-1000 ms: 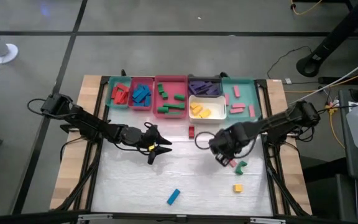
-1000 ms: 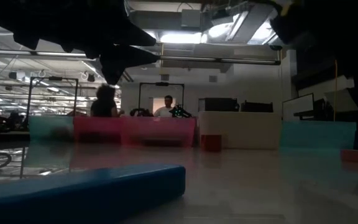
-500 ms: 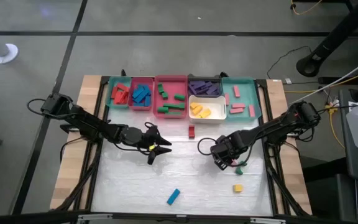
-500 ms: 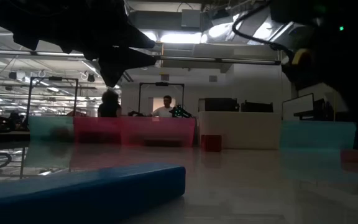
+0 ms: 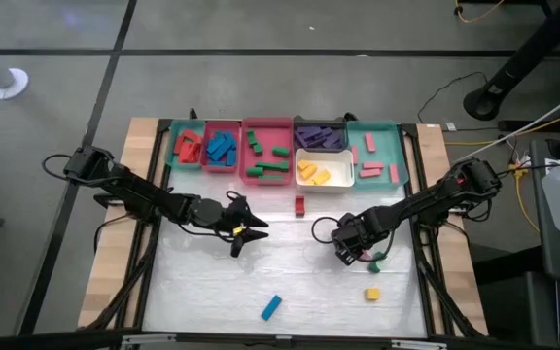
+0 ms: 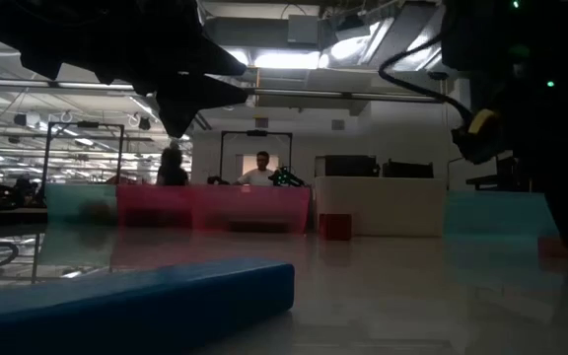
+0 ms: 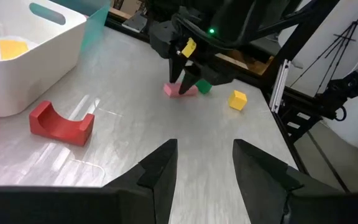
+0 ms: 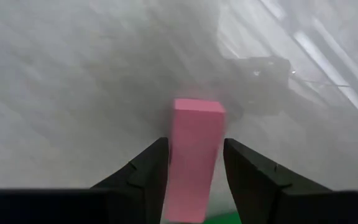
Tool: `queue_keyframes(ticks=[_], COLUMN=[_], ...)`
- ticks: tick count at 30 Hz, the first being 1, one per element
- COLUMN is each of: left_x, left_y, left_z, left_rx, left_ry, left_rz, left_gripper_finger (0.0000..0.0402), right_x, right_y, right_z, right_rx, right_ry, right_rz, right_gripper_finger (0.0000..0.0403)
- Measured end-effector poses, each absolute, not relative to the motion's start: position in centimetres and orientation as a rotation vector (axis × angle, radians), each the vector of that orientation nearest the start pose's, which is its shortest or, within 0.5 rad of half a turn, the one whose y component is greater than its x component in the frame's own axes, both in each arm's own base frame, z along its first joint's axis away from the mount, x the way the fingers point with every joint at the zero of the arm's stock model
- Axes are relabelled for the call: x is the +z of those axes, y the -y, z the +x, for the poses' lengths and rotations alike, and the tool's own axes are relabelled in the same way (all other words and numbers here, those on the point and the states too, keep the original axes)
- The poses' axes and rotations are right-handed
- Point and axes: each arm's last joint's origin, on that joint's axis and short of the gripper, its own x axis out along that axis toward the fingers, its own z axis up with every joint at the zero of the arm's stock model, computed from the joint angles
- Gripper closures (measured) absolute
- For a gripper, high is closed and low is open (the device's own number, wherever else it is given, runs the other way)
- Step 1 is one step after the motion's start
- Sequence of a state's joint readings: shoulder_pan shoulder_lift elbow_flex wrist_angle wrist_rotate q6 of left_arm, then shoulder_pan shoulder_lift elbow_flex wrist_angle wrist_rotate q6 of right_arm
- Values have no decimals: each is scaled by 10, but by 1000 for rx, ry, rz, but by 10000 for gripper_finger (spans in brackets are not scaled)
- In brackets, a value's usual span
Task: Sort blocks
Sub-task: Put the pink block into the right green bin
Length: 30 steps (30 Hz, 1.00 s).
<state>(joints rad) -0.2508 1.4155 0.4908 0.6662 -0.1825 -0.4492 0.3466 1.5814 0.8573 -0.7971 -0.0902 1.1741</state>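
- Brushed, glossy white tabletop [image 5: 290,282] under the two dark arms, sorted plastic trays along its far edge.
- Right gripper [image 8: 191,163] is lowered onto a smooth pink rectangular block [image 8: 194,152], fingers spread either side, apparently lining up a pick.
- Left gripper [image 7: 201,163] hovers mid-table, spread and empty, near a red arch-shaped block [image 7: 61,122].

pink block [image 8: 194,158] lying flat on the desk [image 5: 212,282], green block [image 7: 204,88] touching it. yellow cube [image 5: 371,293] lying nearby. blue bar [image 5: 271,307] sitting alone near the front edge. red arch block [image 5: 299,205] resting by the trays.
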Motion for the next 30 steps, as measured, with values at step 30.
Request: queue_keyframes(ticks=[30], left_x=[181], left_y=[61], left_z=[261], left_rx=[-8], left_ry=[-260], left_rz=[-411], left_gripper_finger=[259], right_x=[295], right_y=[44], right_z=[273], right_rx=[-811], right_ry=[-1371], right_rz=[247], right_gripper_finger=[302])
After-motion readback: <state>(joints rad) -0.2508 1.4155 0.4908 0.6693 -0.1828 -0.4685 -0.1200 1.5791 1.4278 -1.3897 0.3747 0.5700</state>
